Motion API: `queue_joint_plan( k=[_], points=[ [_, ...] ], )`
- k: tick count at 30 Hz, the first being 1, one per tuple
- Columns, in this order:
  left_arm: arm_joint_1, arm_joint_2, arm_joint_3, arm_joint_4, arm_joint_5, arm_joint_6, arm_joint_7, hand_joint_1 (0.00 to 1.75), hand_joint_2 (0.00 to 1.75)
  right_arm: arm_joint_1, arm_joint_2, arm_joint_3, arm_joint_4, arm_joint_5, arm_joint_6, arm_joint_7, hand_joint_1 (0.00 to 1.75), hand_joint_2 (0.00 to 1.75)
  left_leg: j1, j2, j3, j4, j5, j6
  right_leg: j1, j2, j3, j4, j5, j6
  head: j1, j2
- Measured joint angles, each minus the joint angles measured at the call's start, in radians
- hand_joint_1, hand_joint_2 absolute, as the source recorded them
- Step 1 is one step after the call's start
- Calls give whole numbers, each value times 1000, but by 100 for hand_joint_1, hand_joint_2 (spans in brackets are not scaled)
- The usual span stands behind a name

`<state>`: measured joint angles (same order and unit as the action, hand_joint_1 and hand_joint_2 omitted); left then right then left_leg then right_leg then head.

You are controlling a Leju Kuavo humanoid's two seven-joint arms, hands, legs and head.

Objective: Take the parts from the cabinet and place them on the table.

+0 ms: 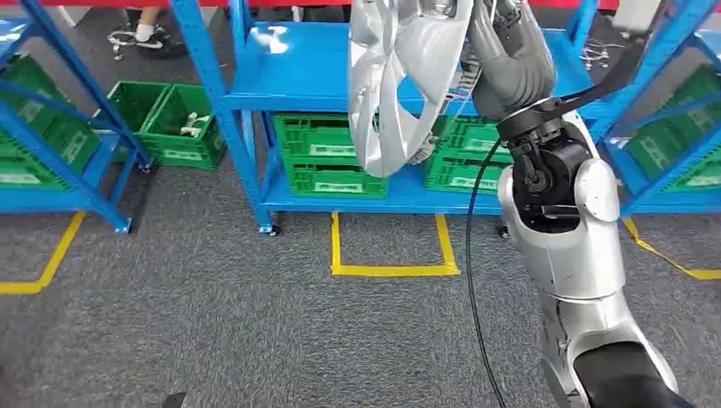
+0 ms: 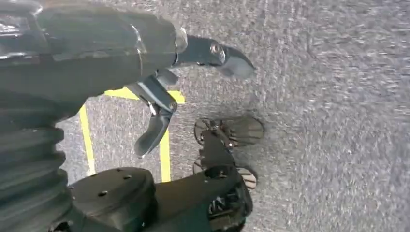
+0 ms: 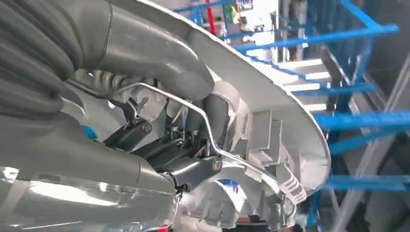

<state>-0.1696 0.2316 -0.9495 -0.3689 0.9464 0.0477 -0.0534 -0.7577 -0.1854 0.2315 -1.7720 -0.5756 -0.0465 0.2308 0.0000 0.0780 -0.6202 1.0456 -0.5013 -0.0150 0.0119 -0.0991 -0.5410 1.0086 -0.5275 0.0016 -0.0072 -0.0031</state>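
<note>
Warehouse: blue racks point(image 1: 246, 127), green crates point(image 1: 327, 157), floor tape point(image 1: 391, 269).

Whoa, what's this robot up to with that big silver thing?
The robot's right hand holds up a silver wheel cover, a car part, in front of a blue shelving rack that has green crates on its lower shelf. Its fingers grip the part from the ribbed back side. The left hand hangs over the grey carpet, holding nothing. No table is in sight here, so the part hasn't been put down.
</note>
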Motion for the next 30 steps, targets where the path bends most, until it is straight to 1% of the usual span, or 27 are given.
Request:
queue_joint_plan(
  k=[1, 2, 3, 4, 6, 7, 8, 9, 10, 11, 12, 13, 15, 16, 17, 18, 19, 21, 22, 23, 24, 25, 26, 27, 28, 29, 30],
  points=[
    [0, 0, 0, 2, 0, -2, 1, 0, 175, 0, 2, 3, 2, 1, 0, 0, 175, 175, 2, -15, -2, -3, 3, 8, 0, -14, 1, 1, -3, 3, 1, 0],
    [0, 0, -2, 3, 0, -3, 0, 0, 175, -2, 2, 5, 2, 2, 0, 0, 175, 175, 7, -27, -1, -6, 7, 15, -3, 1, -4, 11, -19, 12, 2, 0],
    [-1, 0, -5, 4, 1, -3, 0, 0, 175, -3, 2, 9, 3, 3, 0, 0, 175, 175, 9, -39, -4, -6, 10, 20, -9, 48, -17, 45, -49, 17, 7, 0],
    [-3, 0, -7, 5, 3, -3, -5, 0, 175, -4, 3, 11, 4, 4, 1, -1, 175, 175, 9, -50, -7, -6, 13, 25, -12, 73, -43, 109, -87, 19, 16, 0],
    [-5, 0, -9, 6, 4, -4, -12, 0, 175, -1, 3, 14, 6, 8, 1, -2, 175, 175, 8, -75, -11, -6, 16, 30, -12, 91, -110, 264, -152, 22, 28, 0],
    [-4, 0, -10, 6, 6, -2, -17, 0, 175, 3, 4, 16, 9, 7, 1, -2, 175, 175, 7, -88, -11, -6, 17, 31, -11, 93, -129, 308, -158, 21, 31, 0],
    [-4, 0, -11, 7, 6, 0, -21, 0, 175, 6, 4, 16, 10, 7, 1, -2, 175, 175, 7, -102, -10, -6, 18, 32, -11, 95, -127, 301, -137, 17, 32, 0],
    [-4, 0, -12, 7, 6, 3, -24, 0, 175, 6, 5, 17, 10, 7, 2, -1, 175, 175, 7, -115, -10, -6, 19, 32, -11, 98, -107, 252, -96, 12, 34, 0],
    [-4, 0, -13, 8, 6, 5, -28, 0, 175, 5, 5, 17, 10, 7, 2, -1, 175, 175, 6, -127, -9, -6, 21, 31, -11, 106, -76, 177, -47, 5, 36, 0],
    [-5, -1, -15, 8, 8, 6, -29, 0, 175, 4, 6, 17, 9, 7, 3, -1, 175, 175, 6, -139, -7, -6, 22, 29, -11, 130, -41, 92, 3, -4, 40, 0],
    [-5, -3, -16, 8, 8, 7, -31, 0, 175, 5, 6, 17, 9, 7, 3, -2, 175, 175, 10, -147, -11, -7, 24, 26, -12, 170, -20, 44, 11, -15, 43, 0],
    [-7, -8, -16, 8, 8, 8, -28, 0, 175, 4, 6, 16, 9, 8, 3, -1, 175, 175, 10, -159, -19, -5, 31, 17, -11, 176, -21, 34, 21, -15, 34, 0],
    [-5, -7, -17, 10, 8, 9, -22, 0, 175, 1, 6, 16, 9, 10, 4, -1, 175, 175, 20, -175, -29, -9, 41, 1, -4, 157, -23, 33, 21, -15, 44, 0],
    [-3, -8, -18, 11, 8, 8, -21, 0, 175, -1, 6, 18, 9, 11, 4, -1, 175, 175, 19, -185, -29, -12, 47, -7, -4, 148, -21, 26, 22, -17, 47, 0],
    [-3, -6, -18, 13, 8, 6, -20, 0, 175, -6, 8, 18, 9, 12, 4, -1, 175, 175, 13, -179, -35, -11, 42, -9, -17, 131, 1, -19, 21, -23, 49, 0],
    [-3, -8, -21, 13, 8, 3, -19, 0, 175, -7, 13, 21, 10, 12, 5, -1, 175, 175, 5, -101, -48, 5, 21, -12, -16, 120, 1, -26, 26, -27, 38, 0],
    [-6, -4, -23, 14, 8, 2, -19, 0, 175, -11, 13, 21, 10, 13, 5, -2, 175, 175, 9, -71, -72, 56, -17, -17, -14, 113, -1, -32, 31, -33, 27, 0],
    [-8, -2, -24, 16, 8, -2, -18, 0, 175, -10, 14, 21, 12, 15, 6, -2, 175, 175, 18, -69, -133, 206, -83, -28, -13, 88, -5, -29, 31, -32, 16, 0],
    [-7, -2, -25, 16, 8, -3, -18, 0, 175, -9, 14, 23, 13, 15, 5, -1, 175, 175, 20, -72, -154, 255, -96, -32, -14, 75, -7, -27, 31, -31, 12, 0],
    [-7, -2, -26, 18, 8, -3, -18, 0, 175, -8, 14, 24, 14, 15, 5, -1, 175, 175, 21, -74, -154, 260, -88, -35, -14, 64, -9, -24, 31, -31, 8, 0],
    [-6, -1, -28, 19, 8, -3, -18, 0, 175, -8, 14, 26, 16, 16, 5, -1, 175, 175, 22, -72, -132, 222, -61, -38, -15, 52, -11, -21, 29, -28, 4, 0],
    [-6, 0, -30, 21, 8, -3, -18, 0, 175, -8, 14, 27, 17, 17, 5, -1, 175, 175, 23, -64, -84, 142, -19, -39, -15, 41, -12, -17, 26, -25, 0, 0],
    [-7, 2, -31, 21, 8, -3, -18, 0, 175, -8, 14, 28, 18, 18, 5, -1, 175, 175, 22, -42, -31, 55, 18, -39, -16, 31, -12, -12, 23, -19, -3, 0],
    [-8, 3, -32, 21, 8, -3, -18, 0, 175, -11, 14, 29, 18, 17, 5, -1, 175, 175, 13, 16, -1, -7, 10, -37, -13, 24, -13, -6, 18, -12, -5, 0],
    [-9, 3, -33, 21, 8, -3, -18, 0, 175, -13, 14, 30, 17, 18, 5, -2, 175, 175, 4, 32, 0, -11, 12, -21, -5, 17, -17, -1, 15, -7, -11, 0],
    [-8, 5, -33, 22, 8, -3, -18, 0, 175, -14, 15, 33, 18, 18, 6, -1, 175, 175, 5, 18, -4, -11, 13, -7, -2, 10, -17, 1, 14, -5, -6, 0],
    [-7, 6, -34, 22, 8, -3, -18, 0, 175, -14, 15, 35, 18, 18, 6, -2, 175, 175, 3, 9, -6, -11, 14, -1, -3, 1, -15, -1, 15, -3, -3, 0]
  ],
)
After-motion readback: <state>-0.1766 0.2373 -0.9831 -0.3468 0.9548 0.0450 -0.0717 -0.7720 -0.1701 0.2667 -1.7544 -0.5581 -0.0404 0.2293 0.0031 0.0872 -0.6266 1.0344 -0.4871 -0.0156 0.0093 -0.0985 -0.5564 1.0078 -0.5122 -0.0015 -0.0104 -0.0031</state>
